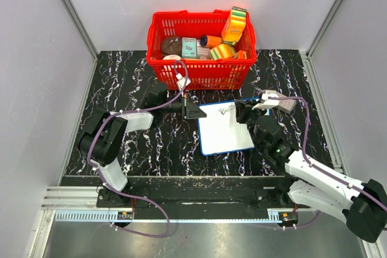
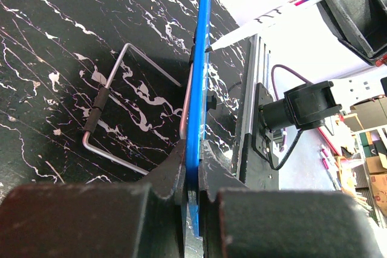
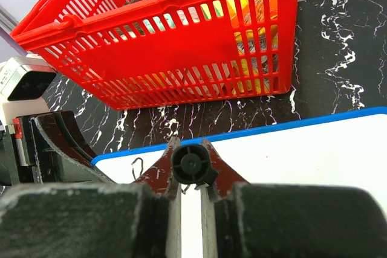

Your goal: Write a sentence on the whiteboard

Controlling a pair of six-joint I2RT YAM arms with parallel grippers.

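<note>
Behind the whiteboard (image 1: 225,134), a red basket (image 1: 199,75) holds boxes (image 1: 234,25); left hand (image 1: 193,111) pinches the board's rim, right hand (image 1: 243,112) a marker (image 3: 192,165).

The whiteboard (image 1: 227,134) lies before the basket (image 1: 202,74) (near).

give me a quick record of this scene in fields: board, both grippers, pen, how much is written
whiteboard: blue-rimmed, on the black marbled table, in front of the red basket
left gripper: shut on the whiteboard's left edge
right gripper: shut on the marker
marker tip: at the board face, near its far edge
sentence: only a few small black strokes near the far edge, not readable
red basket: holds packaged goods
</note>
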